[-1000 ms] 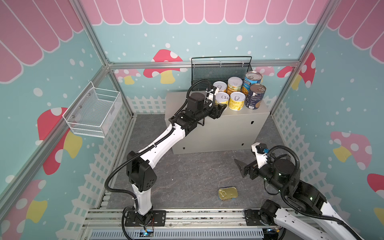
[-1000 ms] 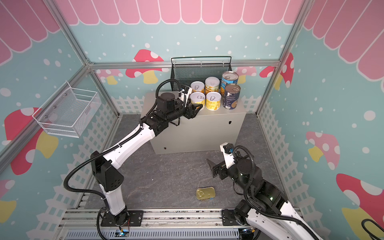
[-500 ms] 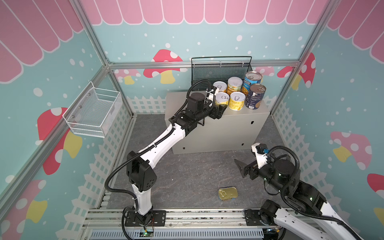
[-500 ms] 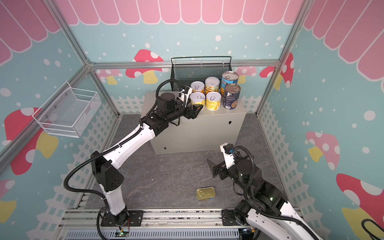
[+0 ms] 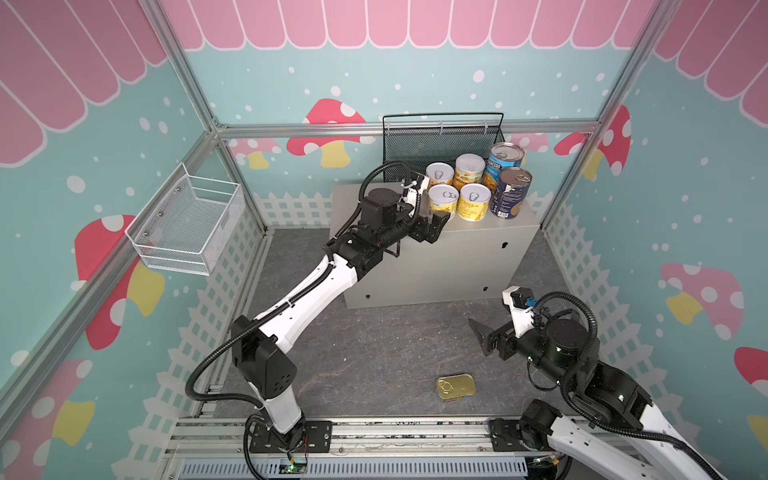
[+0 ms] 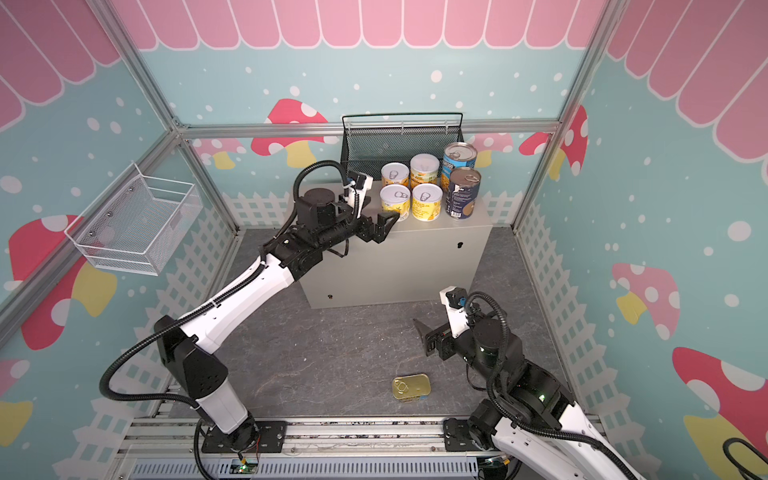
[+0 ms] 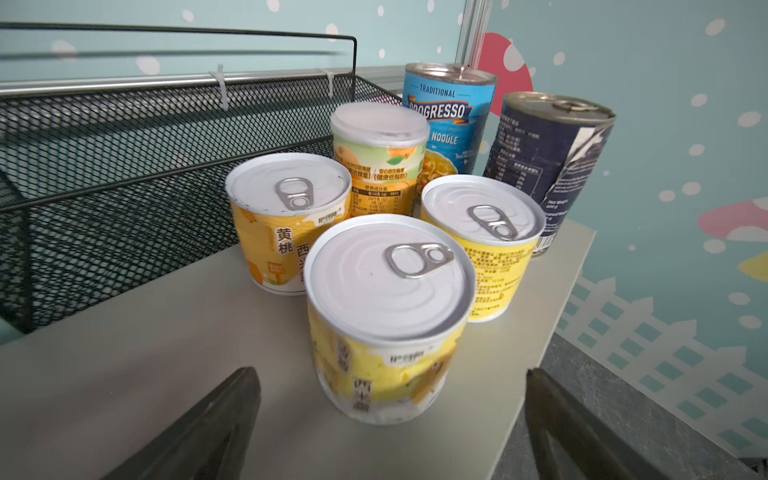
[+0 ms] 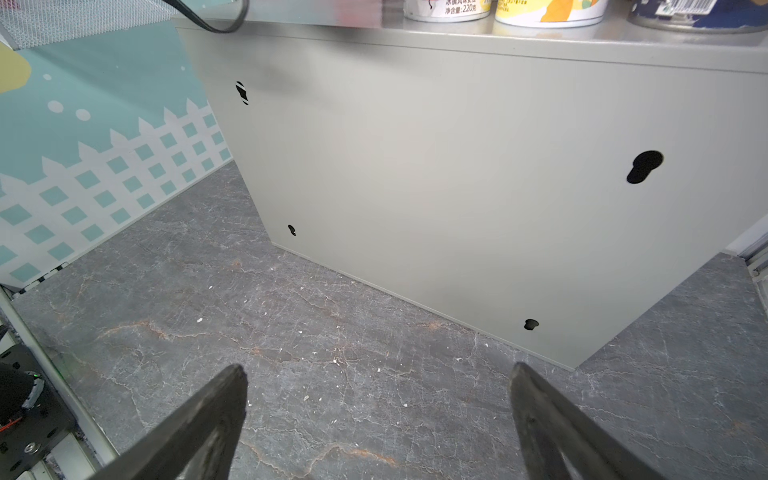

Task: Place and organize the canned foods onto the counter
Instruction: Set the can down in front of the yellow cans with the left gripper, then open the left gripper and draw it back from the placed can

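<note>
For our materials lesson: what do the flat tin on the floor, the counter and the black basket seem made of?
Flat tin: metal, shiny gold top with pull ring. Counter: likely painted sheet metal, matt beige-grey, punched keyholes. Black basket: probably coated steel, matt mesh on wire frame.

Both top views are bright and evenly lit by soft light from above. Shadows on the grey floor (image 5: 374, 353) are faint, and the tins (image 5: 473, 202) on the worktop (image 5: 478, 249) read sharply. The frame posts (image 5: 181, 66) lean outward near the edges, a wide-angle bend.

In the left wrist view the nearest yellow tin (image 7: 386, 316) is slightly smeared. The black mesh basket (image 7: 104, 166) softens toward the picture's edge. The fingers (image 7: 208, 428) of the left gripper (image 7: 390, 370) are dark and unfocused.

In the right wrist view the worktop's front is crisp. The tins at its upper rim blur, as do the right gripper (image 8: 378, 366) fingers.
</note>
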`<act>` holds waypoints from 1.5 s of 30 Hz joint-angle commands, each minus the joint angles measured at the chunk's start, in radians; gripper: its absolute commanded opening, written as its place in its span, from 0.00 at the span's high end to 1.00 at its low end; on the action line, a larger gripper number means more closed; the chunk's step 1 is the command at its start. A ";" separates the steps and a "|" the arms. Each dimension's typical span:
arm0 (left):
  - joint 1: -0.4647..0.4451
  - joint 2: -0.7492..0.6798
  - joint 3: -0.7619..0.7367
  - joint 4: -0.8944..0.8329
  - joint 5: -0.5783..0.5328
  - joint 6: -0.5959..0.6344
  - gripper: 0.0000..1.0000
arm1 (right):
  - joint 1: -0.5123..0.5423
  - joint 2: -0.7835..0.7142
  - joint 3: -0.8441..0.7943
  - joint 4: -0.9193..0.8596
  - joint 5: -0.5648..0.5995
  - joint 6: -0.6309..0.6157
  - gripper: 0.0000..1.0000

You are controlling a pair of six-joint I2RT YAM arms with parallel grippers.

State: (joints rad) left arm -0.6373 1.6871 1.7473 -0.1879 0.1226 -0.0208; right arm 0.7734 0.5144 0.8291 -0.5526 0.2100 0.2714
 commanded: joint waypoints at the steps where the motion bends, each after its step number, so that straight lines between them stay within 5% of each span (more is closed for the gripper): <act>1: -0.004 -0.099 -0.075 0.008 -0.041 0.024 0.01 | 0.003 -0.001 -0.016 0.019 -0.010 0.015 0.01; 17: -0.003 -0.471 -0.380 -0.219 -0.196 0.061 0.01 | 0.003 0.136 -0.050 -0.020 0.043 0.177 0.01; 26: 0.022 -0.239 -0.139 -0.226 -0.219 0.090 0.01 | 0.003 0.110 -0.114 0.003 0.014 0.268 0.01; 45: 0.091 0.203 0.319 -0.317 -0.174 0.047 0.01 | 0.003 0.018 -0.121 -0.009 0.023 0.262 0.01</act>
State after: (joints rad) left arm -0.5529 1.8629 2.0193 -0.4591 -0.0696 0.0299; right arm 0.7734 0.5472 0.7200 -0.5575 0.2241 0.5179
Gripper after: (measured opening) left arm 0.992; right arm 0.994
